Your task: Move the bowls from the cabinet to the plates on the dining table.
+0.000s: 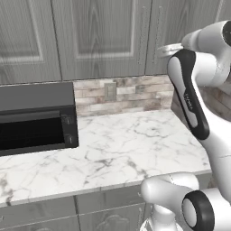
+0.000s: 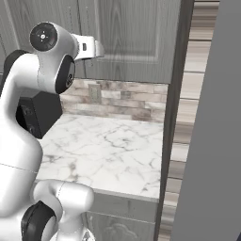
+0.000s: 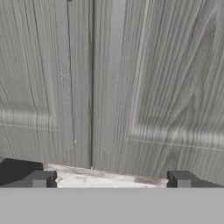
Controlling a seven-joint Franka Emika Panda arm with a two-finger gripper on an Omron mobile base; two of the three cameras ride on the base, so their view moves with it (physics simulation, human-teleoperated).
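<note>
Grey wood-grain — the cabinet (image 3: 131,87) stands shut above the counter, two panelled doors meeting at a dark seam, a slim bar handle (image 3: 114,74) on the right door and a second handle (image 3: 63,74) on the left, both just beside that seam; the bowls, I judge, sit behind these doors (none can be seen, so their number and spot stay unknown).

Step in hand, as I read it: opening a door; task barely begun. To do it well — line the gripper (image 3: 109,178) up on one bar only, the fingers either side of it, not astride the seam; close on the lower part of the bar, where the hand is already near; then pull in an arc about the hinge edge, not straight back, or the grip may slip off so thin a bar. Watch the tall grey panel (image 2: 207,141) at the right, near the arm's swing.

Jaws stand fully apart, holding nothing; the two dark fingertips (image 3: 39,179) rise well apart just under the doors' lower edge.

Below: white veined marble counter (image 1: 122,149), black microwave (image 1: 36,122) at its left, stone-tile backsplash (image 1: 131,94) with a small outlet plate (image 1: 110,91).
</note>
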